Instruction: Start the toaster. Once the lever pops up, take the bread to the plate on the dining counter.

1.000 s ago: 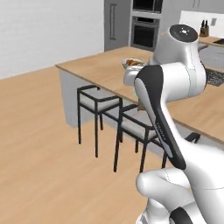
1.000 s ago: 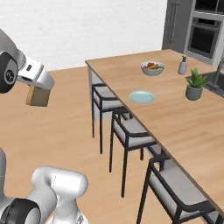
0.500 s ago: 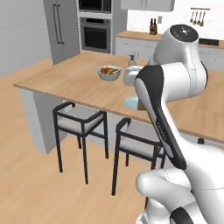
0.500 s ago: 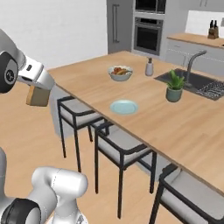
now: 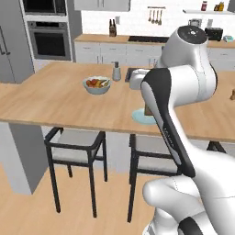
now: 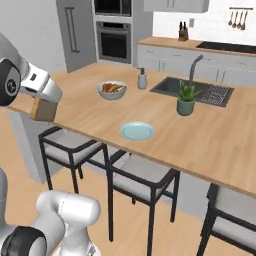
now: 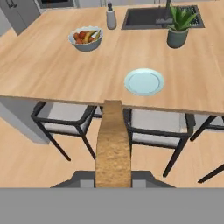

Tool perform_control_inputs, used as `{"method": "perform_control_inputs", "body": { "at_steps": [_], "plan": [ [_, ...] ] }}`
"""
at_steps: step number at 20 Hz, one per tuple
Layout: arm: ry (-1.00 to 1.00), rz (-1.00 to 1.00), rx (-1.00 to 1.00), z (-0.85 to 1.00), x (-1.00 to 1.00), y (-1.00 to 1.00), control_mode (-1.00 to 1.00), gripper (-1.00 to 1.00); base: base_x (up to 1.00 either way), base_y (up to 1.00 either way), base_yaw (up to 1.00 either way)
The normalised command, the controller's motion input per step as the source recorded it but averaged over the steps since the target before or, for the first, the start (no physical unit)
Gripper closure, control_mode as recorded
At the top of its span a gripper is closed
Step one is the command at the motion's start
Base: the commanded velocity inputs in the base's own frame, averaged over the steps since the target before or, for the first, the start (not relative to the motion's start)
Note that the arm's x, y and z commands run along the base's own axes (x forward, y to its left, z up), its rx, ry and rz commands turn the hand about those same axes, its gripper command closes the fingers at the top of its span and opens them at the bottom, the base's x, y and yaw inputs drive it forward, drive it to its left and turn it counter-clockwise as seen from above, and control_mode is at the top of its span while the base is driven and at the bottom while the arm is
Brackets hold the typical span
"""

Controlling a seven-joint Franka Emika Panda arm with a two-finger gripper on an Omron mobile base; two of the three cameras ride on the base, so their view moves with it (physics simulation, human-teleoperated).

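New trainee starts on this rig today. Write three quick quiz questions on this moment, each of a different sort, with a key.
1. True or false: the bread already lies on the plate.
2. Which thing stands nearest the sink? A. fruit bowl B. potted plant C. plate
3. Fill in: the gripper holds the bread over the ____, short of the dining counter edge.

Key:
1. False. The jaws grip the slice on edge, and the plate is bare.
2. B.
3. Floor, on the side where the stools stand.
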Motion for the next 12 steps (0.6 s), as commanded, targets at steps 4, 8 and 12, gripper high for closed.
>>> {"method": "perform_control_inputs", "body": {
  "at_steps": [4,8,12],
  "plan": [
    [0.0,0.0,0.0,0.0,0.0,0.0,1.0,1.0,0.58,0.51,-0.56],
    [0.0,0.0,0.0,0.0,0.0,0.0,1.0,1.0,0.71,0.31,-0.49],
    [0.0,0.0,0.0,0.0,0.0,0.0,1.0,1.0,0.7,0.12,-0.45]
  ]
}}
